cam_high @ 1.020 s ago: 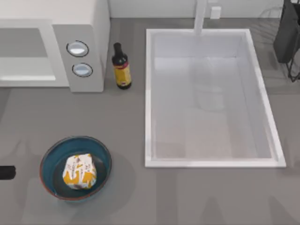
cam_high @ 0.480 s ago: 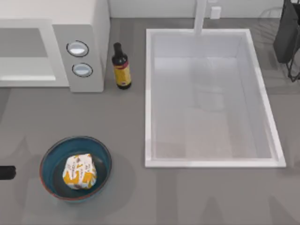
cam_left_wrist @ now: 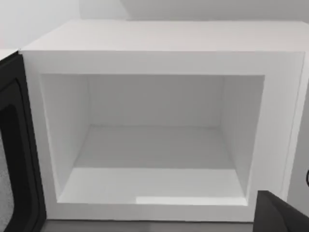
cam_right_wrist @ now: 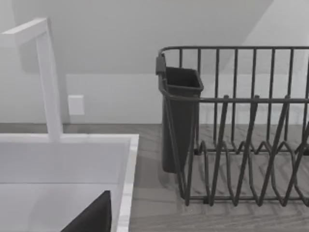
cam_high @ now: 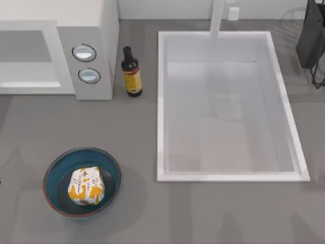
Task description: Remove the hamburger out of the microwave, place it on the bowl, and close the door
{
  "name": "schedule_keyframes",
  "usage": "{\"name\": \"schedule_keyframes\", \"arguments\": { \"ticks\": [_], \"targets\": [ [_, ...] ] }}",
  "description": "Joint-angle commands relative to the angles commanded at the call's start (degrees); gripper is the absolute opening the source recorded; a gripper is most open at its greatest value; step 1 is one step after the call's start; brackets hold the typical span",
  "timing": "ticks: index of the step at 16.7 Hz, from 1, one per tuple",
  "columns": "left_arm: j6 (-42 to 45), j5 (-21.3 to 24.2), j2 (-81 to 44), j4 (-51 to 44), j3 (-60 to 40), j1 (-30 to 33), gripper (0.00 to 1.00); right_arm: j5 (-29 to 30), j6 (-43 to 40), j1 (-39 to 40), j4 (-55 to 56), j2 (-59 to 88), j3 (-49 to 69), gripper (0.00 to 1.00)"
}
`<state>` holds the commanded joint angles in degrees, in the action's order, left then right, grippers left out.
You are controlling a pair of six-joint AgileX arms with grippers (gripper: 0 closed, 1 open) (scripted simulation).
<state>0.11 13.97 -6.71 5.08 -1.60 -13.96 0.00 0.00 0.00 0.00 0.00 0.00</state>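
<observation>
Though the hamburger (cam_high: 86, 185) sits in the bowl (cam_high: 55, 170) at lower left, the microwave (cam_left_wrist: 164, 43) door (cam_left_wrist: 14, 159) stands open; either gripper's grasp I cannot tell.

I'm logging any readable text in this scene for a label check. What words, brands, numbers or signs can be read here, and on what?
No text can be read.
Dark bottle: yellow and red label, print too small to read.
Hamburger wrapper, in the bowl: small dark marks, too blurred to read.
Microwave knobs: no legible markings.
</observation>
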Motion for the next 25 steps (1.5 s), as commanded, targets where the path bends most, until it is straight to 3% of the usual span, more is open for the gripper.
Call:
{"name": "schedule_keyframes", "arguments": {
  "ticks": [3,9,18,25],
  "targets": [
    [0.03,3.71,-1.83,1.38,-0.43,-3.71,0.0,0.0,0.0,0.0,0.0,0.0,0.0,1.0],
    [0.09,3.88,-2.62,2.29,0.02,-3.88,0.0,0.0,0.0,0.0,0.0,0.0,0.0,1.0],
    [0.35,4.96,-18.48,22.04,3.69,-4.89,0.0,0.0,0.0,0.0,0.0,0.0,0.0,1.0],
    [0.31,5.8,-16.41,20.01,3.56,-5.7,0.0,0.0,0.0,0.0,0.0,0.0,0.0,1.0]
  ]
}}
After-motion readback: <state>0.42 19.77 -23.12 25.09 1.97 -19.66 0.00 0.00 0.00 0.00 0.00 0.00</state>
